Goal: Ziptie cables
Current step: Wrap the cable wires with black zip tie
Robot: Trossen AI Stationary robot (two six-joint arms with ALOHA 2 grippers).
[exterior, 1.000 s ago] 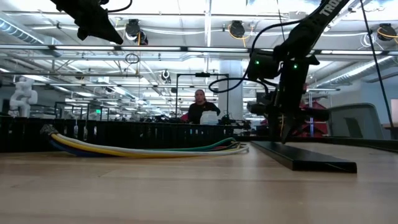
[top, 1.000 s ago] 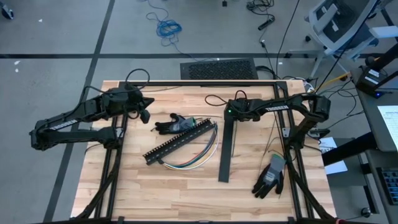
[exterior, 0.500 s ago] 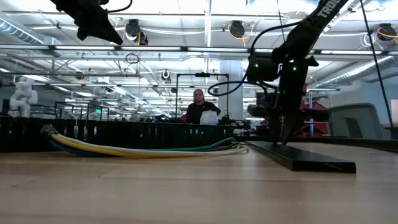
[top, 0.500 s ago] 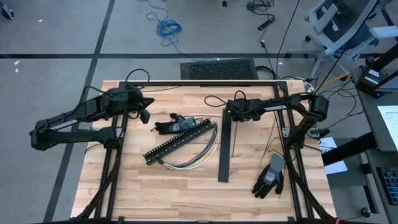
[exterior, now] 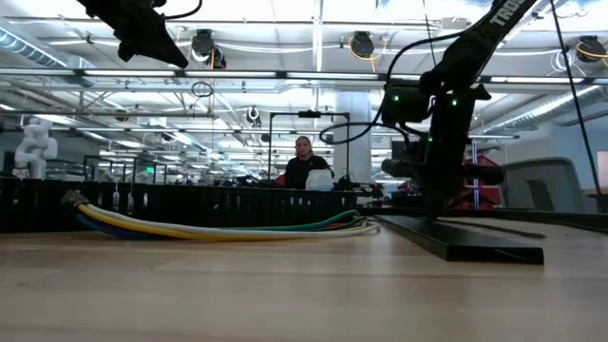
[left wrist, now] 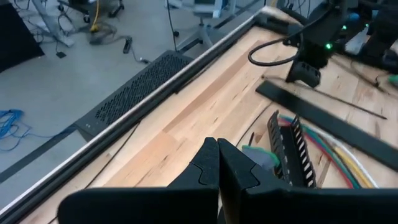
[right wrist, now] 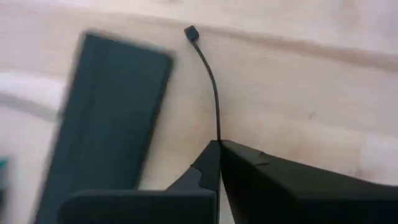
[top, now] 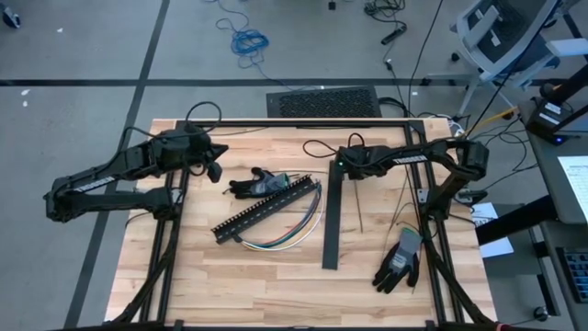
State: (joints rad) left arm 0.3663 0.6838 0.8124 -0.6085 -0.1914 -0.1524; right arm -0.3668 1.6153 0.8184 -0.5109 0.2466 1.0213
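The cables (top: pixel 292 234) are a loose bundle of white, yellow and green wires. They lie on the table along the near side of the black slotted duct (top: pixel 262 211) and also show in the low view (exterior: pixel 218 228). My right gripper (top: pixel 344 173) points down by the far end of the flat black strip (top: pixel 333 221) and is shut on a thin black zip tie (top: pixel 356 207). My left gripper (top: pixel 214 171) hovers shut above the table's left part, high up in the low view (exterior: pixel 157 47), and touches nothing. My right gripper (right wrist: pixel 219 144) pinches the zip tie near its head between its two fingers, coming from above and pointing down. The tie runs away from the fingers toward the table's near edge, and its small square head (right wrist: pixel 191 31) sticks out past the fingers toward the far edge.
One black glove (top: pixel 253 187) lies at the far end of the duct and another (top: pixel 400 260) by the right frame. Black frame rails run along the table's left, right and far sides. A person stands in the room beyond the table (exterior: pixel 304 161). Bare wood lies toward the near edge.
My right gripper has stayed almost in place beside the far end of the black strip. The zip tie's free end has swung farther to the right of the strip.
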